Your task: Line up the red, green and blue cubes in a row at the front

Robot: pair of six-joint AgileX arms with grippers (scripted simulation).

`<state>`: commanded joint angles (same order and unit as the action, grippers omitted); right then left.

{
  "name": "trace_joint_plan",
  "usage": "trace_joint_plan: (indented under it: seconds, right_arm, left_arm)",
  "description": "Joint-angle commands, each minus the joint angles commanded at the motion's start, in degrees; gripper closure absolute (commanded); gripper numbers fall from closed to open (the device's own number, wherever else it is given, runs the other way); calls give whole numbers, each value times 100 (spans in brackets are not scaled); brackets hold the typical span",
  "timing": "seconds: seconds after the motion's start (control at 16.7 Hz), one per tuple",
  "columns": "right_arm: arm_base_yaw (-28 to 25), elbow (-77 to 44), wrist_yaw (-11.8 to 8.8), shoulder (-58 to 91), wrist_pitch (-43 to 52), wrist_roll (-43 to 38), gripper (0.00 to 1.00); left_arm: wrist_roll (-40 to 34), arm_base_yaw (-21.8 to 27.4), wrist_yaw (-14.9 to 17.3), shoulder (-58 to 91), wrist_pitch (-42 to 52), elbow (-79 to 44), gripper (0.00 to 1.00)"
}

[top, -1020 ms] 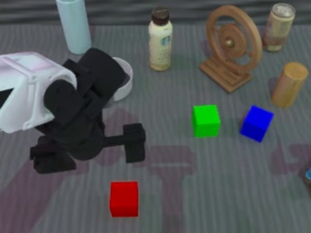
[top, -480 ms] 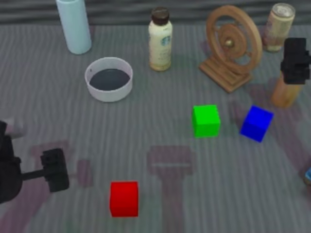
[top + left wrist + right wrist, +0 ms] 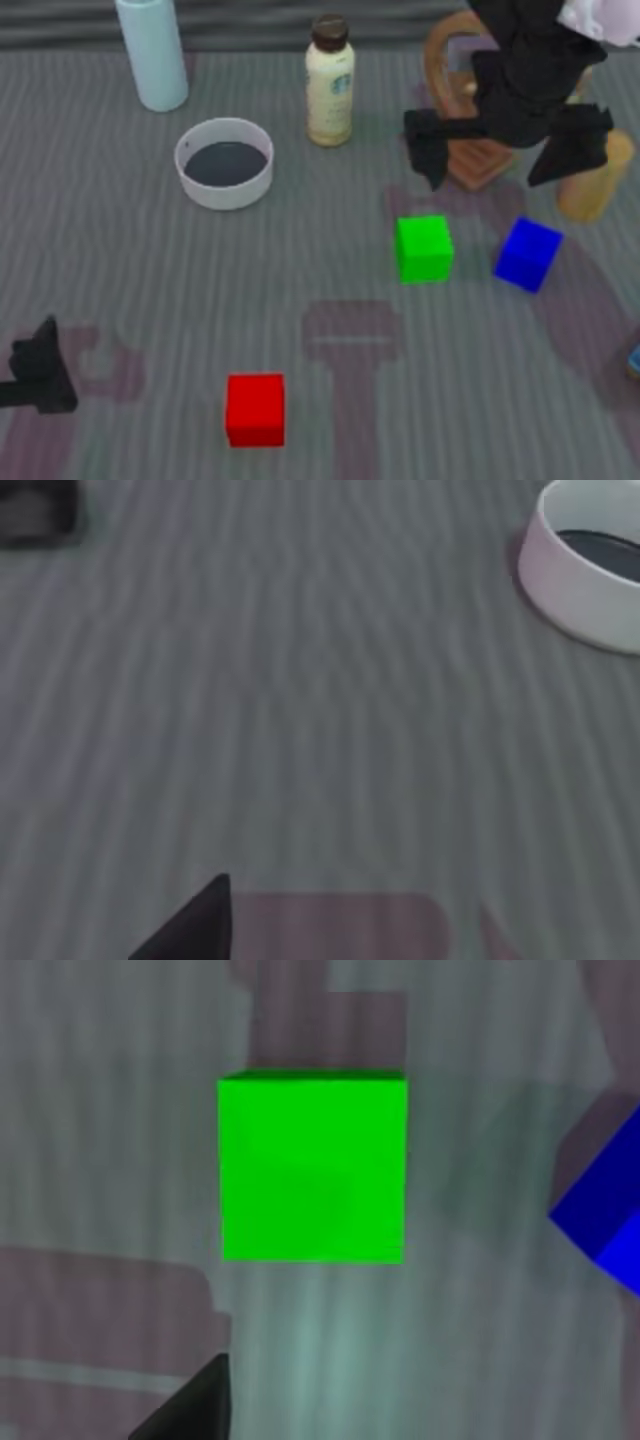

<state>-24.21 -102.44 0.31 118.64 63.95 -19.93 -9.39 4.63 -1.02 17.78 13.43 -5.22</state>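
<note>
Now the right gripper (image 3: 495,150) has swung in, fingers spread, behind the bright green matte cube (image 3: 424,248), while the left gripper (image 3: 40,378), its fingers' state unclear, retreats to the table's (image 3: 300,280) left edge.

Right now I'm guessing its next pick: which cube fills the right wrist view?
The green cube, centred in that view; only a corner of the blue cube shows, and the red cube sits apart at the front.

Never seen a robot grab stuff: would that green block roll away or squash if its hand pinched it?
Probably neither. The green cube sits flat on the table, so rolling looks unlikely. Its crisp, square faces suggest something stiff, and its matte surface probably won't slip much.
</note>
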Motion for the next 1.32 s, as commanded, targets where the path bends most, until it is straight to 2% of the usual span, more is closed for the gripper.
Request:
trace_joint_plan:
  seconds: [0.36, 0.84, 1.32]
  right_arm:
    - [-369, -1763, 0, 1784, 895, -334, 0]
    - [-378, -1897, -2, 1931, 950, -359, 0]
    - [-410, -853, 4, 2309, -488, -376, 0]
  left_arm:
    - [849, -525, 91, -1623, -1194, 494, 0]
    - [939, -578, 102, -1778, -1343, 522, 0]
    - [939, -578, 102, -1778, -1343, 522, 0]
